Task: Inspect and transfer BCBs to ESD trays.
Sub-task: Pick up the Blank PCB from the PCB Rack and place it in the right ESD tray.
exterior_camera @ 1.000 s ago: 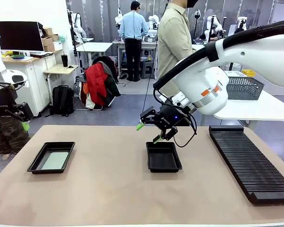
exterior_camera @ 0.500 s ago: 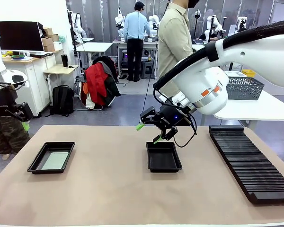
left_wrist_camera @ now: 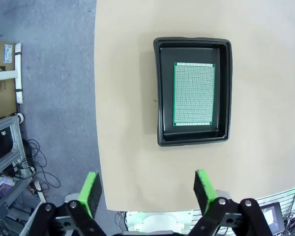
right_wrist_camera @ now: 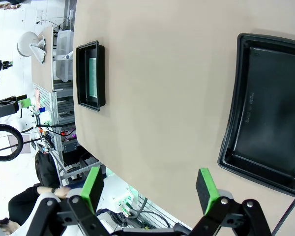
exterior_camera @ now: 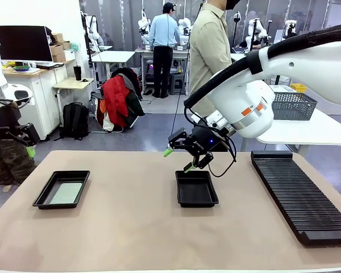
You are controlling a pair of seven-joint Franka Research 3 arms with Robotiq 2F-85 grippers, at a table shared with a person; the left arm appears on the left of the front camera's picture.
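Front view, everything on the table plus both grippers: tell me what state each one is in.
Left ESD tray: holds one BCB.
BCB: lying flat on that tray's floor, speckled face up.
Middle ESD tray: empty.
Left gripper: open, holding nothing.
Right gripper: open, holding nothing, hovering over the middle tray's far end.
Slotted rack: lying flat, no boards in its slots.
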